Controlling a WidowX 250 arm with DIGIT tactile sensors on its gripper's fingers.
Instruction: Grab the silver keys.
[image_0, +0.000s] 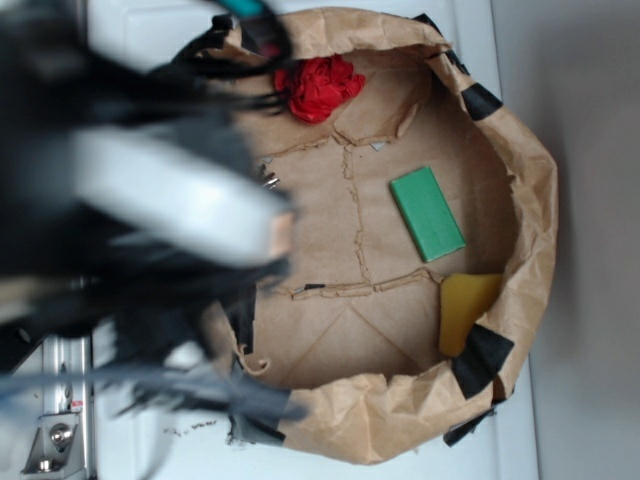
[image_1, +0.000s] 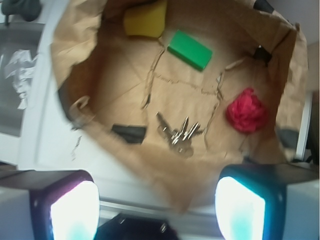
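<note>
Step in hand, as judged: approach; nothing is grasped yet. The keys (image_1: 177, 134) are seen in the wrist view lying flat on the floor of the bag (image_1: 80, 60), fanned from their ring, near the bag's near wall and between a black tape patch (image_1: 129, 133) and the red wad (image_1: 246, 111). The green block (image_1: 189, 49) and yellow sponge (image_1: 145, 20) lie close together, at the far side. The gripper (image_1: 157, 210) is held above the bag's rim, jaws spread, empty, pointing down. In the exterior view the arm (image_0: 170, 195) is blurred and most of the keys are hidden behind it. Next move, as judged: a forward shift to centre over the keys, then descent past the rim.
</note>
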